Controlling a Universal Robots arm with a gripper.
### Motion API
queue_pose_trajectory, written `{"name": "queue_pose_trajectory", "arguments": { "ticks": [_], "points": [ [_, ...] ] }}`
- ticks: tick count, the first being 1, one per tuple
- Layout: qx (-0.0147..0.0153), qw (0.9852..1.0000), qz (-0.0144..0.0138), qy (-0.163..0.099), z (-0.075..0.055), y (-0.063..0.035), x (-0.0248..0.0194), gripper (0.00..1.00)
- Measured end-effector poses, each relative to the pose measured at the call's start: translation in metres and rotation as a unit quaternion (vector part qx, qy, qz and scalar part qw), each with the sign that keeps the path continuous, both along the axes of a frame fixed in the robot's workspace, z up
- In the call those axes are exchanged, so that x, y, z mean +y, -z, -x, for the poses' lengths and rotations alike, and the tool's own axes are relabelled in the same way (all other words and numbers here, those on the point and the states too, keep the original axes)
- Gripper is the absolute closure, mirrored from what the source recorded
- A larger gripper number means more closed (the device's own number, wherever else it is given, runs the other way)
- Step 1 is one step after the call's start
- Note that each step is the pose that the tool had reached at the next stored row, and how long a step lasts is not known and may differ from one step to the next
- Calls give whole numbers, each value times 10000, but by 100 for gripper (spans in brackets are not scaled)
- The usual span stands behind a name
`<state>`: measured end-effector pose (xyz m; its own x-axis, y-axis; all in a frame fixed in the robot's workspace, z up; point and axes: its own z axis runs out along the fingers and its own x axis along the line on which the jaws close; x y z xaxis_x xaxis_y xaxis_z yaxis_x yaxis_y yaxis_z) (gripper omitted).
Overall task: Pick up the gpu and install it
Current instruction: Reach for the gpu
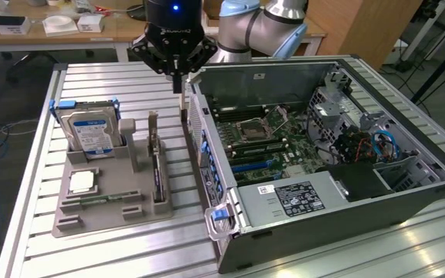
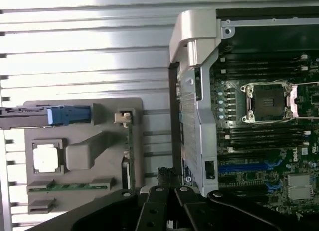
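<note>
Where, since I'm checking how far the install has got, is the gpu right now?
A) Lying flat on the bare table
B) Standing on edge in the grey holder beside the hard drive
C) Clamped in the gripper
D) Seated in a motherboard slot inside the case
B: the gpu stands on edge in the grey holder, next to the hard drive, and the shut gripper hangs above, apart from it.

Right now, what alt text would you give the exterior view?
The closed end effector hangs above the gap between a grey parts tray and an open computer case. The gpu stands on edge in the tray, untouched, near a hard drive.
</note>
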<state>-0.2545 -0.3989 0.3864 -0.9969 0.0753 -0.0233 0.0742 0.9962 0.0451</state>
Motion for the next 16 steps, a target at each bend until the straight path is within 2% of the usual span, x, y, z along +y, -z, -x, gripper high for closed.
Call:
{"name": "queue_pose_trajectory", "arguments": {
  "ticks": [12, 16],
  "points": [
    [0, 10000, 0, -3, 426, 7, -11, 89],
    [0, 10000, 0, -6, 432, 7, -11, 89]
  ]
}}
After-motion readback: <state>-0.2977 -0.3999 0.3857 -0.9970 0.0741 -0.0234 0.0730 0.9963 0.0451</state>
